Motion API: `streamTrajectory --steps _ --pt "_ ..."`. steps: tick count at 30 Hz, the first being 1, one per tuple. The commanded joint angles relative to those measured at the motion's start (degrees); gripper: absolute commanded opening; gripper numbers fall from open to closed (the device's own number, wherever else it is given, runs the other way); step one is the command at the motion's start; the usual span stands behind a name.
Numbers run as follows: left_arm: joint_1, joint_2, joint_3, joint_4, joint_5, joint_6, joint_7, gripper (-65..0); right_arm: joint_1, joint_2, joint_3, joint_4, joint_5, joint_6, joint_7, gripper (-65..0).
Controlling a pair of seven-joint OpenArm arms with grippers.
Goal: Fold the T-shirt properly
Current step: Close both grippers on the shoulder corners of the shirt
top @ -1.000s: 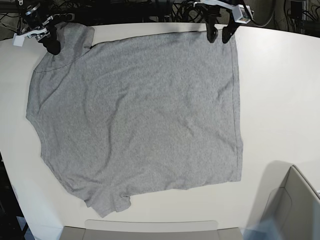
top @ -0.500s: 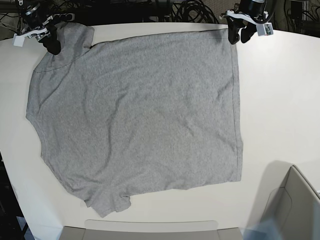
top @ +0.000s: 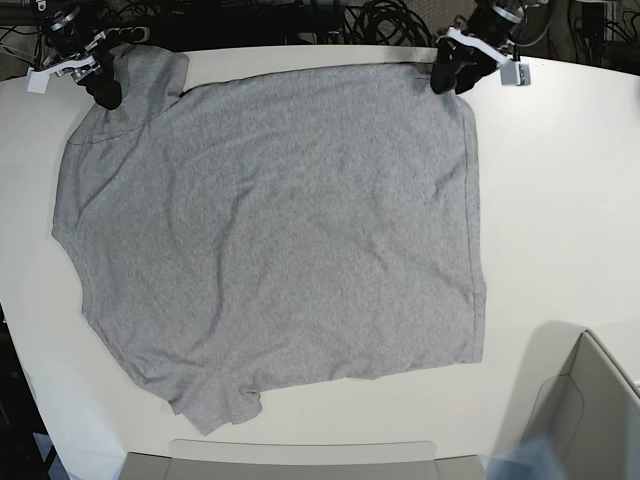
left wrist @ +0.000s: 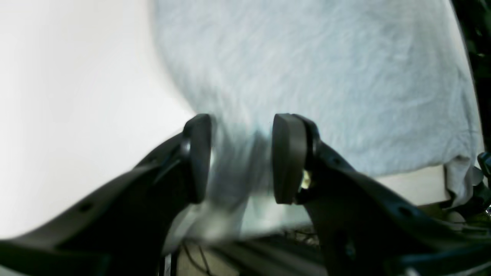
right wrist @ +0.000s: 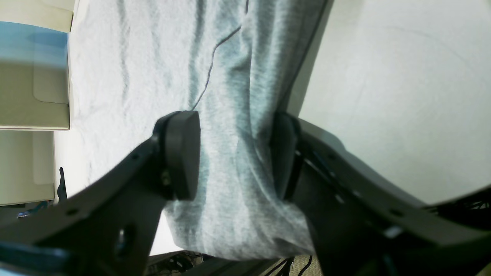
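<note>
The T-shirt (top: pixel 280 230) lies spread flat on the white table (top: pixel 560 200), plain grey side up, with no lettering showing. My left gripper (top: pixel 452 75) is at the shirt's far right corner. In the left wrist view this gripper (left wrist: pixel 241 157) is open, and the blurred corner of the T-shirt (left wrist: pixel 307 69) lies between its black fingers (left wrist: pixel 199 153). My right gripper (top: pixel 103 90) is at the far left sleeve. The right wrist view shows it (right wrist: pixel 234 153) open, its pads (right wrist: pixel 182 153) straddling a bunched strip of the T-shirt (right wrist: pixel 161 57).
A cardboard box (top: pixel 590 400) stands at the near right corner and shows again as a box (right wrist: pixel 34 76) in the right wrist view. A beige flap (top: pixel 300 458) lies along the near edge. Dark cables (top: pixel 380 15) hang behind the table's far edge.
My left gripper swung right past the shirt's corner, then back left onto it, turning as it went. The right gripper has not moved, but the shirt's far right corner has been drawn in.
</note>
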Motion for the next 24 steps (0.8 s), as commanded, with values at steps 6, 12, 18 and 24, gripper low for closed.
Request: streamTrajectory --steps 6,12,18,24 --pt "1.03 -0.32 -0.07 0.29 -0.97 0.55 1.88 -40.1 -2.58 0.49 -0.24 2.96 -1.73 -1.35 -2.05 -35.4" --pt "0.94 -0.41 0.46 0.2 -0.88 0.46 1.97 -49.7 -2.4 0.13 -0.32 4.28 -1.73 -1.35 -2.84 -50.7" --pt "0.85 -0.41 0.02 0.38 -0.88 0.55 1.97 -60.2 -1.17 0.13 0.12 4.1 -1.82 -1.35 -9.79 -61.5" --pt "1.12 -0.41 -0.07 0.47 -0.97 0.64 1.97 -65.0 -1.09 0.49 1.79 4.54 -1.55 -1.35 -9.7 -64.7"
